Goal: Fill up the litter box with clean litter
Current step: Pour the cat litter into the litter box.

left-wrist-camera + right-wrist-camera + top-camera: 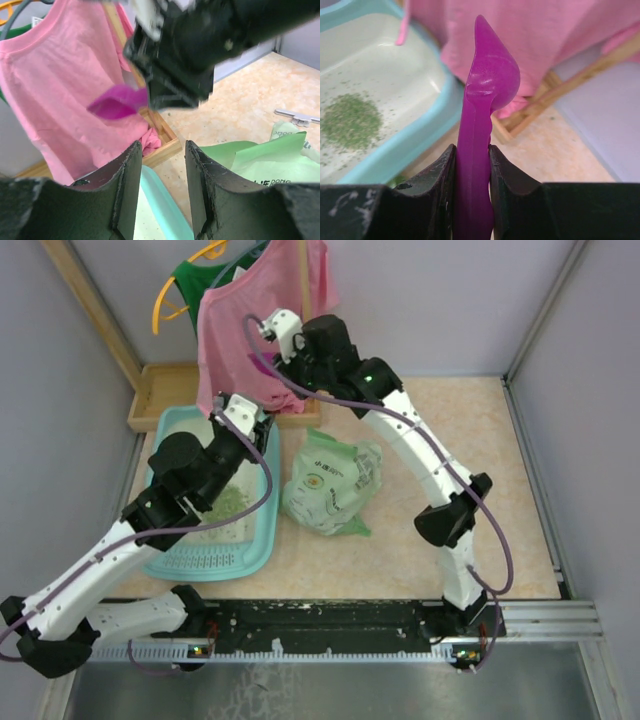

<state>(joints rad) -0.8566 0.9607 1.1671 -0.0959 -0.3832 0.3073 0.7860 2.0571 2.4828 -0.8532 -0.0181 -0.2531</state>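
Right jaws clamp scoop [487, 85], clean litter [350, 120] off left; left jaws parted, empty.

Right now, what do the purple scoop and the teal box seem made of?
The scoop looks like glossy, slightly translucent plastic: light glints on its bowl. The litter box seems smooth moulded plastic, judging by its rounded, evenly coloured rim.
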